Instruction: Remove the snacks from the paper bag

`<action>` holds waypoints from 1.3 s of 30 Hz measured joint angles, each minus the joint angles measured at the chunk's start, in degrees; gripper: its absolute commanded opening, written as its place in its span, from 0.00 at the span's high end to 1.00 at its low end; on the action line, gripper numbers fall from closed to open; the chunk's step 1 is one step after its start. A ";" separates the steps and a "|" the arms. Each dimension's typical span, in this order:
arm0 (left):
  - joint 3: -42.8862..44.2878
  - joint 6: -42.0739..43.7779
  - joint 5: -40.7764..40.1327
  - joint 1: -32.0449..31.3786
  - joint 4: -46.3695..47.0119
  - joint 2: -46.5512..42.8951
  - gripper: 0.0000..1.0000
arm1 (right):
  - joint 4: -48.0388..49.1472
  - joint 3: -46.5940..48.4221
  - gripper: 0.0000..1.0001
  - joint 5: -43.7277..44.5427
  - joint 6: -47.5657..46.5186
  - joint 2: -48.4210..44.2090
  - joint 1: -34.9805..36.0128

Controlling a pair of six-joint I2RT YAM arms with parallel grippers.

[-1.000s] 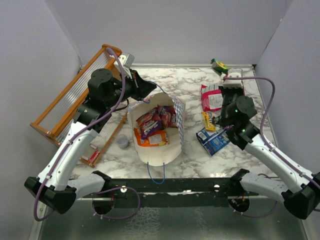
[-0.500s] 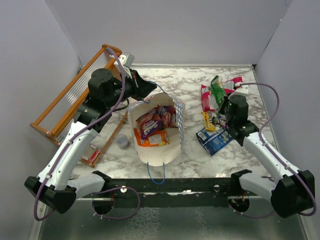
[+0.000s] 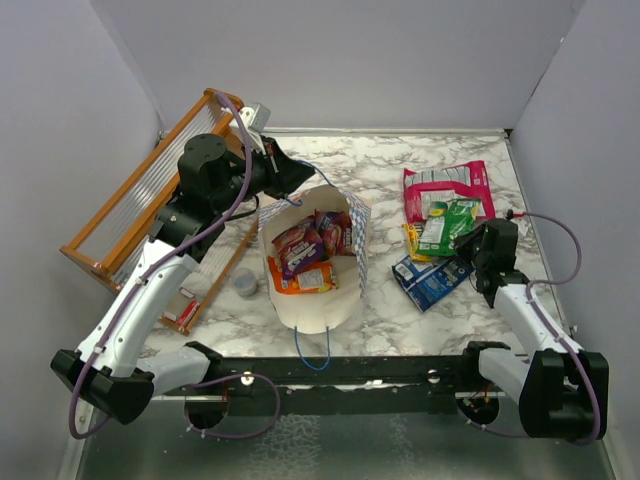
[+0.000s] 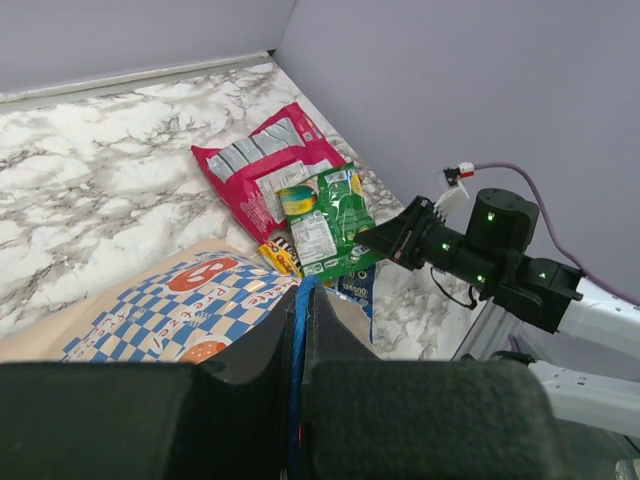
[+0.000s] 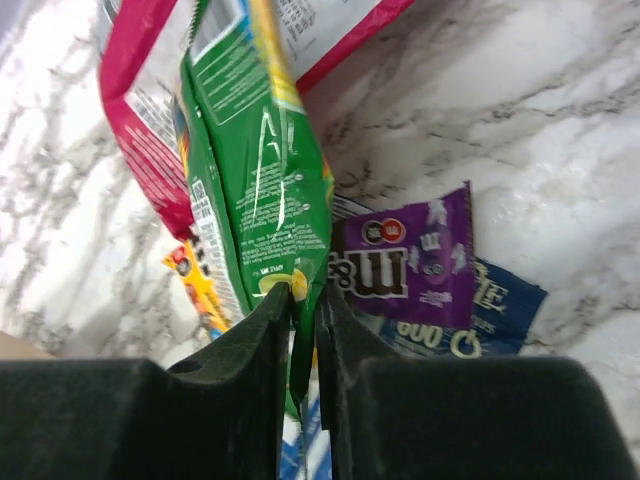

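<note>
Purple m&m's packet (image 5: 410, 262) beside green wrapper (image 5: 255, 180) in right claw (image 5: 303, 300)

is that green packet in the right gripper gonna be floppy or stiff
Probably floppy: the green packet is thin, creased film, pinched at one edge by the right gripper. Its glossy surface looks slippery, so it may slide out.

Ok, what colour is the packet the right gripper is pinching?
Green; the packet in the right gripper shows best in the right wrist view.
</note>
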 measured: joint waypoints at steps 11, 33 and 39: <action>-0.02 -0.02 0.87 0.00 0.09 0.11 1.00 | -6.01 1.92 0.00 4.57 -2.38 -5.70 -1.36; -2.91 -1.11 2.43 0.00 2.45 -0.48 1.00 | 1.03 20.50 0.01 -45.00 -5.18 -8.17 0.37; -3.13 -1.55 2.58 0.00 2.64 -0.87 1.00 | 3.41 22.64 0.01 -55.39 -11.10 -8.76 15.37</action>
